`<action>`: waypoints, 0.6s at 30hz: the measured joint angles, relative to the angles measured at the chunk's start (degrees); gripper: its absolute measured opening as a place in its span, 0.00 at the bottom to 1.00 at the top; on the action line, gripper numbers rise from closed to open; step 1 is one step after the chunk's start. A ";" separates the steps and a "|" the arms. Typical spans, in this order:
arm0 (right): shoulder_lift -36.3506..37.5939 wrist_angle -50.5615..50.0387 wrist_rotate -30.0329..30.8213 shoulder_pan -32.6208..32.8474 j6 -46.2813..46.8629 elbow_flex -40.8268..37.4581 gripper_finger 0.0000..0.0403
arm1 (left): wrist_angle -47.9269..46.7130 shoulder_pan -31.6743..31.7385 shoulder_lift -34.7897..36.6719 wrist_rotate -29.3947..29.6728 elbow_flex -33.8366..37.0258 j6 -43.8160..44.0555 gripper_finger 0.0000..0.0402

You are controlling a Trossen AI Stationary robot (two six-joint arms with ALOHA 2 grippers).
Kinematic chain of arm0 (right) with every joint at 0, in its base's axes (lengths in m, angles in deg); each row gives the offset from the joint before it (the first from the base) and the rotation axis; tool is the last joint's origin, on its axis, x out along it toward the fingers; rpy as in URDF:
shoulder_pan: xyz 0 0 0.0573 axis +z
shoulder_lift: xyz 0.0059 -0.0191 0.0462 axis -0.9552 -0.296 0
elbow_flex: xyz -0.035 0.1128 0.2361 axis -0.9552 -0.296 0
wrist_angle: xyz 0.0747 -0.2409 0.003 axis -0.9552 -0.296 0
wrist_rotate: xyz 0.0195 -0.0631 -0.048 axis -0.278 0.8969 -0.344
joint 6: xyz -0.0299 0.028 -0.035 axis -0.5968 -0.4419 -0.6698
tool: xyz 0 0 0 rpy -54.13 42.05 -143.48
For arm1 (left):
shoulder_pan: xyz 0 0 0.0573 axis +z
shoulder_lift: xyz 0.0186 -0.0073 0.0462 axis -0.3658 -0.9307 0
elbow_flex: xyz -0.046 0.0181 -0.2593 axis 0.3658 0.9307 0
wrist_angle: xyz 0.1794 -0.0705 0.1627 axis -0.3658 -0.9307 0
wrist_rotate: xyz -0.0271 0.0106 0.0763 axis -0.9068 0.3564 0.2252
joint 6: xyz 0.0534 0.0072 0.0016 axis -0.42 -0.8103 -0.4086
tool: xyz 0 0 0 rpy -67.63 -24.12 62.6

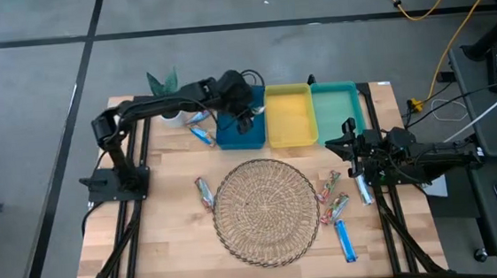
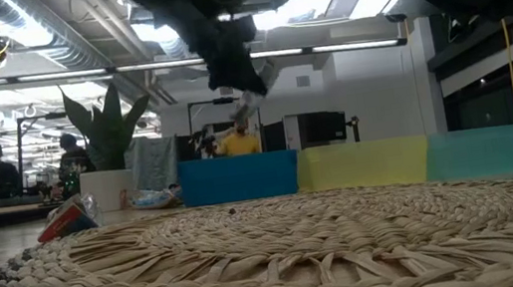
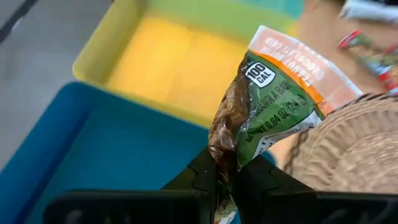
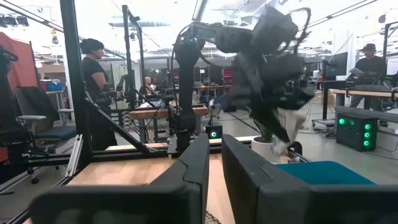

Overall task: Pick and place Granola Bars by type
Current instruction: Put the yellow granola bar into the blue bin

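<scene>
My left gripper (image 3: 228, 180) hangs above the blue tray (image 1: 241, 132), near its edge next to the yellow tray (image 1: 289, 115), and is shut on a green-and-orange granola bar (image 3: 273, 99). My right gripper (image 4: 216, 168) waits beside the teal tray (image 1: 336, 105), by the table's right edge, with its fingers nearly together and nothing between them. Loose bars lie flat on the wood. One (image 1: 204, 193) lies left of the wicker mat, some by the blue tray (image 1: 202, 134), and several right of the mat (image 1: 333, 194), including a blue one (image 1: 346, 240). My left gripper pinches the green-and-orange bar between its two fingers around the middle of the wrapper (image 3: 225, 155). The rest of the bar sticks out past the fingertips, lifted clear above the blue tray.
The round wicker mat (image 1: 266, 210) fills the table's middle. The blue, yellow and teal trays stand side by side along the far edge. A potted plant (image 1: 164, 85) in a white pot sits at the far left. People are in the room behind.
</scene>
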 joint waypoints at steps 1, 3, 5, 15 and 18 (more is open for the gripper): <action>-0.01 0.00 0.00 -0.01 0.00 0.00 0.12 | -0.11 0.11 -0.68 0.04 0.00 0.12 0.07; 0.00 -0.02 0.00 -0.01 0.00 0.00 0.12 | -0.17 0.20 -2.07 0.22 0.00 0.73 0.07; -0.01 -0.02 0.00 0.00 0.00 0.00 0.12 | -0.56 0.53 -3.47 0.38 0.00 0.84 0.07; 0.01 -0.48 0.00 -0.02 0.02 0.00 0.12 | -1.76 1.05 -10.70 3.63 -0.02 1.46 0.07; 0.01 -0.49 0.00 0.00 0.00 0.00 0.12 | -3.50 1.05 -12.48 3.61 0.00 1.59 0.07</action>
